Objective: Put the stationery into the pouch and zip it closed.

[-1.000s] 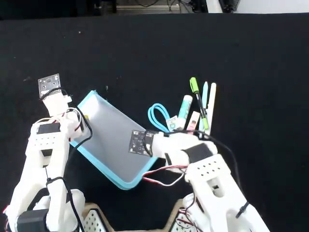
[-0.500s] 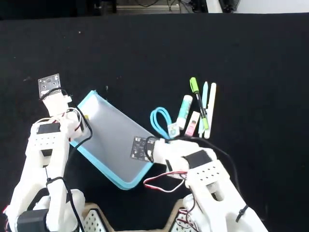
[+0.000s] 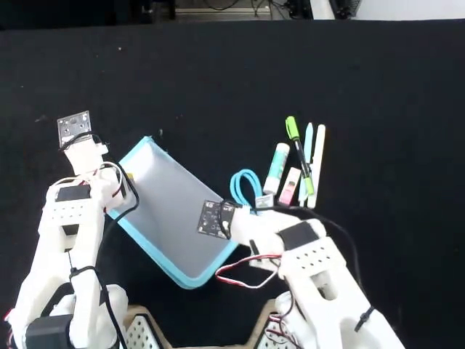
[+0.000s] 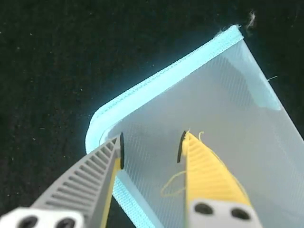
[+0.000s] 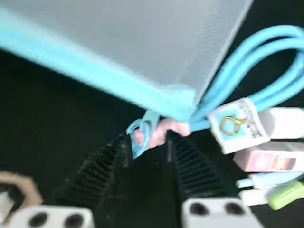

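Item 1, one pouch [image 3: 174,211]: flat, translucent grey plastic with a fine rib, edged by a light-blue woven zip band, corners rounded. It lies askew on the black cloth table [image 3: 218,73] between my two arms.

Item 2, one zip pull [image 5: 147,121]: a light-blue loop at the pouch corner nearest the stationery, with a small pink piece beside it.

Item 3, one cord [image 5: 211,105]: light-blue, smooth and looped, touching that same corner. Its white tag [image 5: 235,124] bears a yellow ring mark; the rest of the print is too small for me to read.

Item 4, one glue stick [image 3: 277,167]: white tube, teal label.

Item 5, one eraser [image 3: 290,186]: pink and white block.

Item 6, three pens side by side, just beside the glue stick: a green-capped black marker [image 3: 299,156], a pale blue pen [image 3: 309,138] and a white pen [image 3: 317,163].

My left gripper [image 4: 151,147]: one grey ribbed finger and one yellow, jaws spread over the pouch's rounded corner by the left arm.

My right gripper [image 5: 148,142]: black ribbed fingers, jaws drawn in but not yet closed on the zip pull.
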Robot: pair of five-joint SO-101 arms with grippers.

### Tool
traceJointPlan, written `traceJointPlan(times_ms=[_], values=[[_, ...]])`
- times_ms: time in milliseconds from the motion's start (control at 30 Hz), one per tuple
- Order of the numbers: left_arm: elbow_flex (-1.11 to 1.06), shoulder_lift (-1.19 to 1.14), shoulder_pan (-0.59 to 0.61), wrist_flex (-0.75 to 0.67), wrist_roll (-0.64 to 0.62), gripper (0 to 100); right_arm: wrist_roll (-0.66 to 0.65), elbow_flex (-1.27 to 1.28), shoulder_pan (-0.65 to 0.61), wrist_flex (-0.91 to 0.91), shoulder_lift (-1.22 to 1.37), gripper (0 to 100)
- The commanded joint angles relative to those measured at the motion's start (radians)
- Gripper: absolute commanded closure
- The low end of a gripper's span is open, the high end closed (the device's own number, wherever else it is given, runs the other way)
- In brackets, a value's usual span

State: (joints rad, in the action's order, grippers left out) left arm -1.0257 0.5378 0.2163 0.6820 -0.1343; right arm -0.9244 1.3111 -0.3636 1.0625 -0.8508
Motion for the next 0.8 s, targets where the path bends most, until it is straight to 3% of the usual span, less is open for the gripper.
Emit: traceJointPlan(times_ms=[0, 133, 333, 767], values=[[0.064, 0.005, -0.001, -0.003, -0.005, 79, 0.012, -0.068, 0.011, 0.066, -0.016, 84.8], [0.064, 0.005, -0.001, -0.003, -0.005, 79, 0.058, -0.099, 0.043, 0.057, -0.016, 84.8], [0.064, 0.005, -0.001, -0.003, -0.005, 79, 0.382, -0.216, 0.126, -0.044, -0.002, 84.7], [0.064, 0.003, -0.001, -0.003, -0.005, 79, 0.534, -0.236, 0.141, -0.141, 0.289, 84.7]])
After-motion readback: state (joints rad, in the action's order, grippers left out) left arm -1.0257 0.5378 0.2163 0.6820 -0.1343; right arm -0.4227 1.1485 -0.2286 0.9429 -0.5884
